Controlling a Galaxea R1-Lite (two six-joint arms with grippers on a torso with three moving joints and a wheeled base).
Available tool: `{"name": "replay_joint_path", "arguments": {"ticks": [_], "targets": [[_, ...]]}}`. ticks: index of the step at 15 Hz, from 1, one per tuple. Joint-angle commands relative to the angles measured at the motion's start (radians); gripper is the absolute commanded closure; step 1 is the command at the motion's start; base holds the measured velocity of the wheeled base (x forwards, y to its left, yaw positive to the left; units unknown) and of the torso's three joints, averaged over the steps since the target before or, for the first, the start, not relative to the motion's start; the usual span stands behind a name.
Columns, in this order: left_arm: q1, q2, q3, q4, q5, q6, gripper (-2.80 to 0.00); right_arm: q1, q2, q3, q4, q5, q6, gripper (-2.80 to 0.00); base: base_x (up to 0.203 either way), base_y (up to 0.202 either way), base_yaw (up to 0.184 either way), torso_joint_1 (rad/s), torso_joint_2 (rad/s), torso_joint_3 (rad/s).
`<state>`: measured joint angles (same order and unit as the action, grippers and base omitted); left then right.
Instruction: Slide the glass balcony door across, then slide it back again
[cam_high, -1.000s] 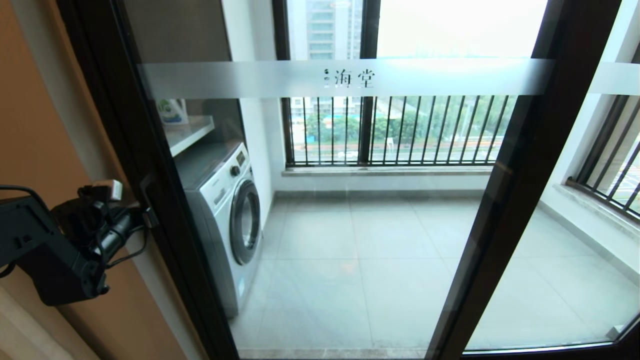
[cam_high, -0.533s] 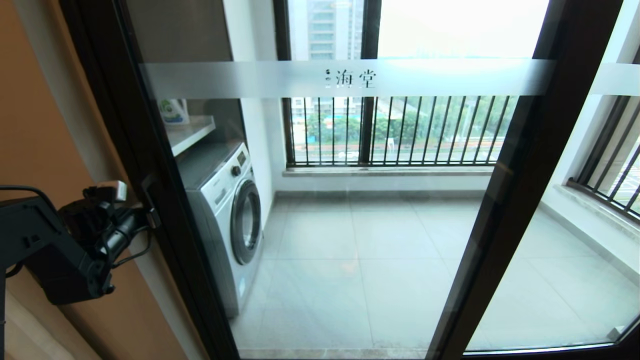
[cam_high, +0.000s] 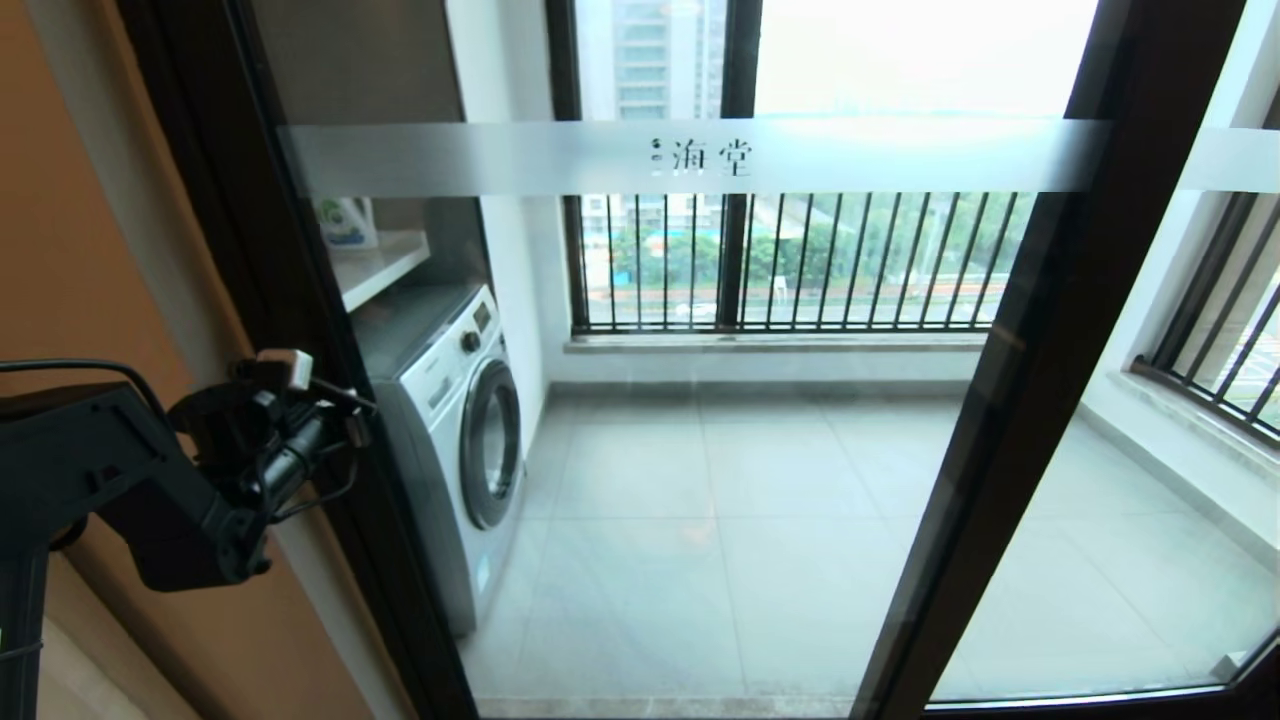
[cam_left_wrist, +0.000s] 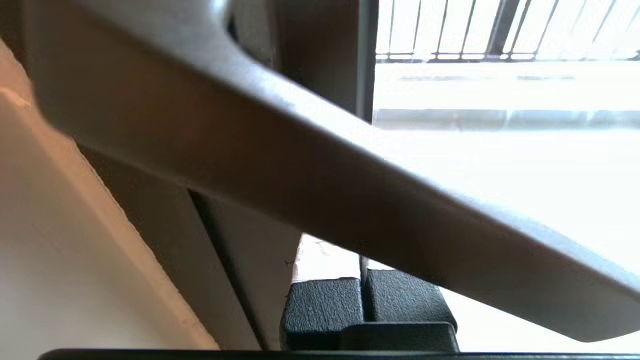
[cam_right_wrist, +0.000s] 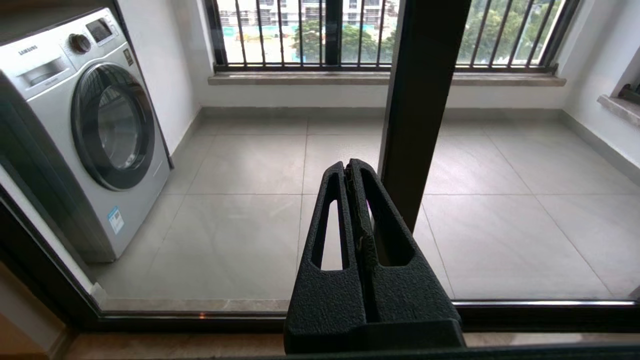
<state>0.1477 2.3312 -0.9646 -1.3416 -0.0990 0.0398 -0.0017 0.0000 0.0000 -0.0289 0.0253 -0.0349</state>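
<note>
Your left gripper (cam_high: 350, 405) sits at the left stile of the glass balcony door (cam_high: 700, 420), its tip against the dark frame about where the small handle (cam_left_wrist: 310, 200) lies. In the left wrist view that handle is a broad grey-brown bar crossing right in front of the camera, and your two black fingers (cam_left_wrist: 325, 305) lie pressed together beneath it with only a thin seam between them. The jaws are narrow and hold nothing; the handle passes over the fingers, not between them.

From your left gripper the door stretches away to the right: a clear pane in a dark brown frame, with the frosted band (cam_high: 690, 157) and its two characters well above the gripper. The door's far stile (cam_high: 1010, 400) stands well off to the right. Just past the gripper, behind the glass, stands the washing machine (cam_high: 470, 440), and beyond it the window with black railing bars (cam_high: 790, 260).

Your right gripper (cam_right_wrist: 352, 175) does not appear in the head view. In its own wrist view its fingers (cam_right_wrist: 330, 300) are closed against each other, holding nothing, with the dark stile (cam_right_wrist: 420, 110) just beside and beyond the tip and the tiled balcony floor (cam_right_wrist: 250, 165) behind the glass
</note>
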Motion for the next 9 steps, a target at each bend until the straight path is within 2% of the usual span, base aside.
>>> {"name": "replay_joint_path", "arguments": {"ticks": [1,9], "targets": [[-0.01,-0.015,-0.013,-0.004,0.01,0.0,0.0,0.0,0.0,0.012,0.001,-0.001,0.0,0.0,0.0,0.0,0.0,0.0,0.0,0.0],[-0.013,-0.104,-0.086,0.111,0.016,-0.005,0.0,0.0,-0.002,0.012,0.001,-0.001,0.0,0.0,0.0,0.0,0.0,0.0,0.0,0.0]]}}
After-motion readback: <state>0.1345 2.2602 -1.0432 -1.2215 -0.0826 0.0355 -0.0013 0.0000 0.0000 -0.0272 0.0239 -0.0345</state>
